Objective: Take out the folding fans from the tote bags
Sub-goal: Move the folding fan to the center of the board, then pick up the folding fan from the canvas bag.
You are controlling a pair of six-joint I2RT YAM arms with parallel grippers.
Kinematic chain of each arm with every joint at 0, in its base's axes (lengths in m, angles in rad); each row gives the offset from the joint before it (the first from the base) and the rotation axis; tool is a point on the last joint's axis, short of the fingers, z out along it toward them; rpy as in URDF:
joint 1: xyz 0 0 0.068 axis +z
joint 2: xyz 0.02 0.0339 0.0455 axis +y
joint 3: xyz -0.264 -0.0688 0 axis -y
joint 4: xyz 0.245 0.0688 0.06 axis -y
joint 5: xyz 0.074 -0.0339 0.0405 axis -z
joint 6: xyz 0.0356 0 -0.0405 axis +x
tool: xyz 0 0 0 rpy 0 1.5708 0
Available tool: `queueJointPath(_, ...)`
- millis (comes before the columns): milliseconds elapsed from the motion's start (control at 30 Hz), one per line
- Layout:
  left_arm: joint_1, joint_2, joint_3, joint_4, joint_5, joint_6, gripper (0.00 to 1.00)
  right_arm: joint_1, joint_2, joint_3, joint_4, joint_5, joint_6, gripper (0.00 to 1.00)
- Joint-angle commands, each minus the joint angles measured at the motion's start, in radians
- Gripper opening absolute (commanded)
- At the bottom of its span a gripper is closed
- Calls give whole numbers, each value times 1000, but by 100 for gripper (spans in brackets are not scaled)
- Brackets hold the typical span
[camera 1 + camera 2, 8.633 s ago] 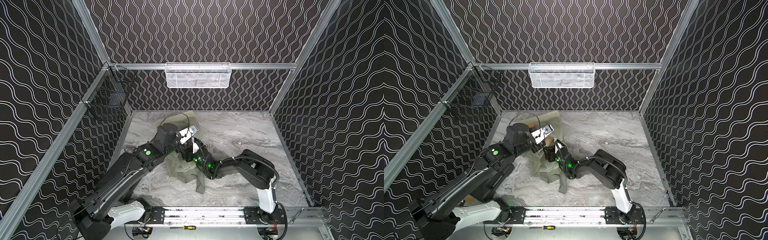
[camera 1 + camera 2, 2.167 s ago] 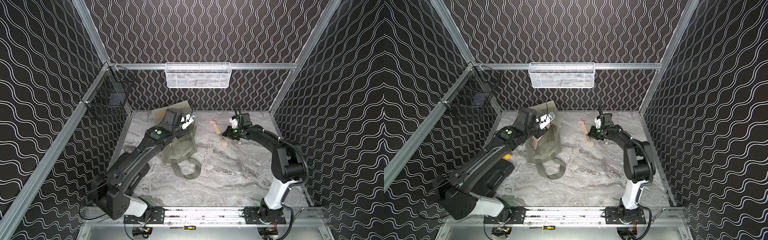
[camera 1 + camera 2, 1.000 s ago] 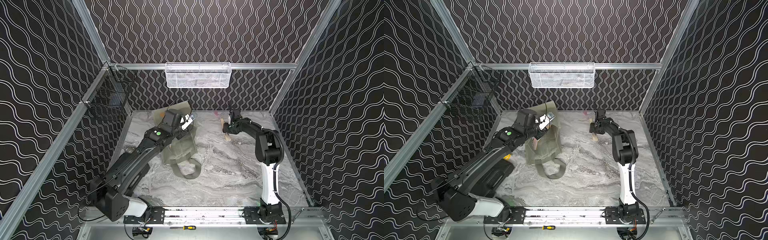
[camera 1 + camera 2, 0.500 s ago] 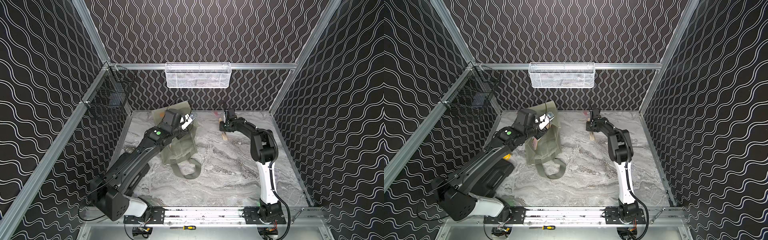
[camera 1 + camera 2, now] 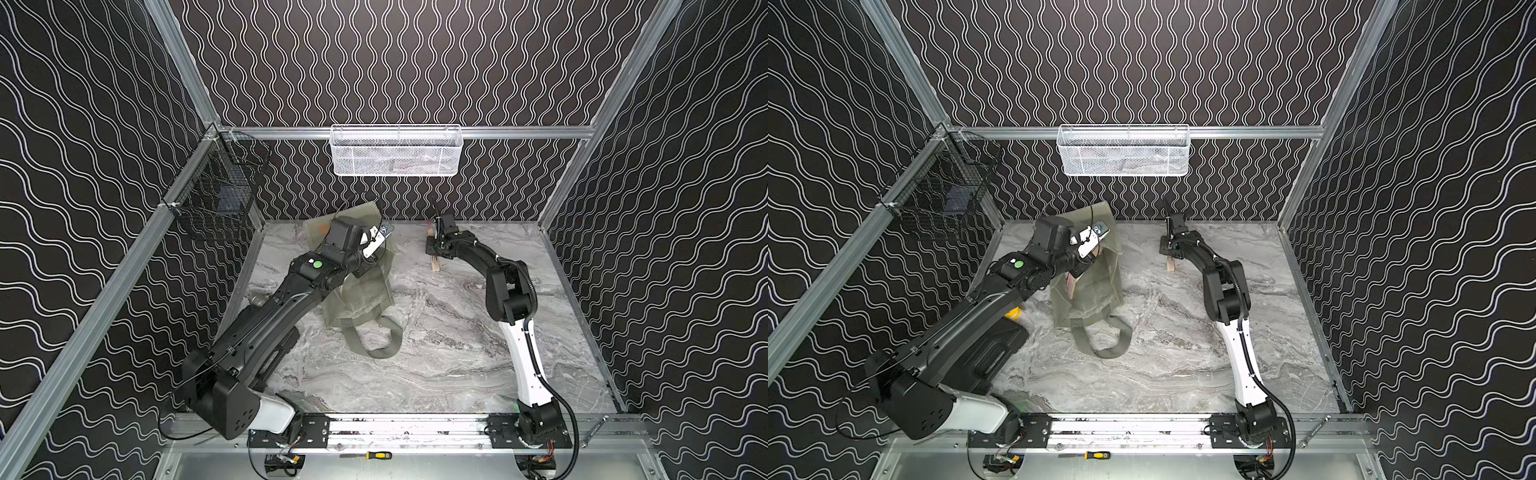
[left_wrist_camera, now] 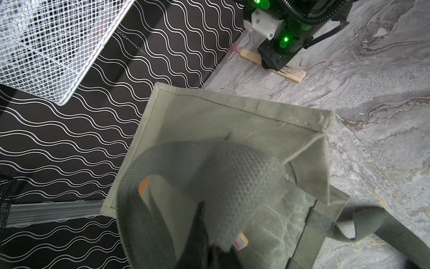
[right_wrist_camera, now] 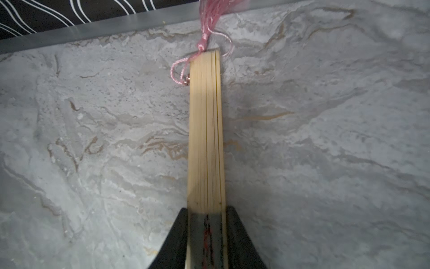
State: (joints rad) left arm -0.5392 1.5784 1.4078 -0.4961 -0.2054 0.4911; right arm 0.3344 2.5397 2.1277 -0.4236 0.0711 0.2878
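Compared with the earliest view, your right arm has left the tote bag and carried a folding fan out to the far part of the marble table. The fan is now to the right of the bag and near the back wall. Your left arm has meanwhile raised the bag's upper edge toward that wall. The right gripper stands narrow, its two fingers set against the fan's flat sides. The fan rests on its edge on the table, with its pink tassel trailing toward the wall rail. The left gripper is fully closed on one of the bag's strap handles. The other strap lies looped on the table. In the bag's open mouth you can see the end of a second fan. A white mesh basket hangs on the back wall above.
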Motion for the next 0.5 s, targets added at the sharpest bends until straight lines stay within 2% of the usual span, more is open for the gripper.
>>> queueJointPath(0,2,9,17,13,11,-34,0,13,-18,-7,-129,-14,22,41)
queueJointPath(100,6,9,28,-1,18,-51,0,22,-126,-78,-97,-27,42,49)
queueJointPath(233,14,18,48,-20,32,-76,0,27,-363,-275,-19,-60,127,51)
queueJointPath(367,18,21,63,-35,54,-93,0,32,-700,-673,243,-148,319,51)
queueJointPath(467,19,30,72,-48,65,-102,0,76,-915,-942,400,-165,465,50)
